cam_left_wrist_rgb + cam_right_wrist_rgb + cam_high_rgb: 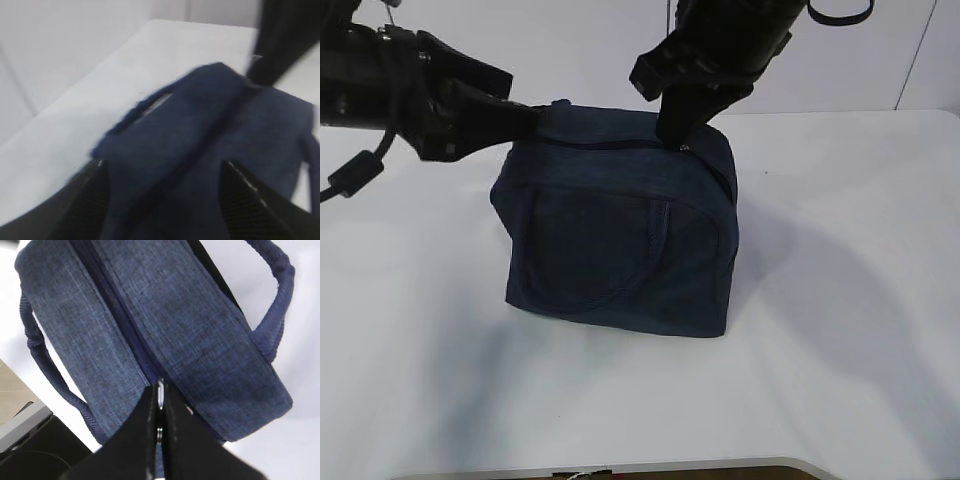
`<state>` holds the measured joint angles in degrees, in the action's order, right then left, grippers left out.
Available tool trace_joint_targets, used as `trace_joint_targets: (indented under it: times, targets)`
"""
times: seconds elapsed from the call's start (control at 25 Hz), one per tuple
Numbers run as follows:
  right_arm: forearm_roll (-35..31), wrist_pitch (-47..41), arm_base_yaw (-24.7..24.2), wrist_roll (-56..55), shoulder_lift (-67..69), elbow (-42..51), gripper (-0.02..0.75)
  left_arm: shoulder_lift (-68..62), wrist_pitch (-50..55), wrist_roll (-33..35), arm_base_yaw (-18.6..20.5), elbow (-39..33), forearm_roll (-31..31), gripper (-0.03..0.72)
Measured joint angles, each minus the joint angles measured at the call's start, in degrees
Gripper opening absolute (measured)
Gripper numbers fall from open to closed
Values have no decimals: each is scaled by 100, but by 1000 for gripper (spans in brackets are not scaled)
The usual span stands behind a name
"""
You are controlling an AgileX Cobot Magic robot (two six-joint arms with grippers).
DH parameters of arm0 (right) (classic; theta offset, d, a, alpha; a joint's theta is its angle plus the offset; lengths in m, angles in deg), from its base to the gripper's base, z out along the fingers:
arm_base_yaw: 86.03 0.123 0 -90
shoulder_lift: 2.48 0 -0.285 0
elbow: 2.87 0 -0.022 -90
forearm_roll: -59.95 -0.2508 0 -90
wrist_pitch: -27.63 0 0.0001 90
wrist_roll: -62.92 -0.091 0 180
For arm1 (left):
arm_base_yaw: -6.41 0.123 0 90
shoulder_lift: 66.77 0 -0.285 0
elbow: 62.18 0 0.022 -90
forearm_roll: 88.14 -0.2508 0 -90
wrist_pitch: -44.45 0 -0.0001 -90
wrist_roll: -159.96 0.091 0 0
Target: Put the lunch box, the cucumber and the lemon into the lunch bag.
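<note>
lunch bag (pixel 620 230): 1, upright mid-desk (pixel 840 300), zipper closed
handles (pixel 280 285): 2
left fingers (pixel 75 210): spread wide, straddling bag's left top end
right fingers (pixel 150 440): pinched on zipper pull (pixel 160 392)

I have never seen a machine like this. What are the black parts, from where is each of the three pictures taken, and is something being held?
The black parts are two robot arms. One picture looks at the white table from the front; the other two come from small cameras on each arm's wrist.

On the table stands one dark blue lunch bag, and its zipper looks closed along the top.

The right gripper has its fingers pressed together on a small silver metal piece at the end of the zipper, probably the pull. The left gripper is open, with one finger on each side of the bag's other end. That picture is blurred, so I cannot tell whether it touches the cloth.

No food or box is visible.
</note>
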<state>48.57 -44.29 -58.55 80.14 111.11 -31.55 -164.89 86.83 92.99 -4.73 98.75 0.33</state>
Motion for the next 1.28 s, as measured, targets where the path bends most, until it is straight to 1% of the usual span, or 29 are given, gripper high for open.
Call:
trace_joint_targets:
  times: [0.16, 0.32, 0.4, 0.48, 0.56, 0.64, 0.8, 0.88, 0.96, 1.04, 1.16, 1.28]
  targets:
    - [13, 12, 0, 0, -4, 0, 5, 0, 309, 44, -286, 0, -655, 500]
    - [39, 12, 0, -45, -26, 0, 5, 0, 168, 83, -714, 0, -1226, 500]
    - [39, 12, 0, -54, -26, 0, 5, 0, -149, 93, -943, 0, -1538, 500]
    - [39, 12, 0, -68, -26, 0, 5, 0, -703, 101, -1177, 0, -1832, 501]
    - [39, 12, 0, -80, -26, 0, 5, 0, -1203, 114, -1344, 0, -1969, 501]
    - [27, 12, 0, -90, -26, 0, 5, 0, -1466, 114, -1419, 0, -2016, 501]
    - [18, 12, 0, -101, -37, 0, 5, 0, -1584, 114, -1428, 0, -2075, 500]
    - [1, 12, 0, -101, -73, 0, 5, 0, -1584, 114, -1428, 0, -2209, 489]
    - [-9, 12, 0, -101, -135, 0, 5, 0, -1584, 114, -1428, 0, -2280, 448]
    - [-9, 12, 0, -106, -196, 0, 5, 0, -1598, 128, -1428, 0, -2321, 370]
    - [-9, 1, 0, -178, -246, 13, 5, 0, -1611, 154, -1428, 0, -2360, 189]
    - [-9, 1, 0, -422, -246, 13, 5, 0, -1611, 176, -1428, 0, -2418, 57]
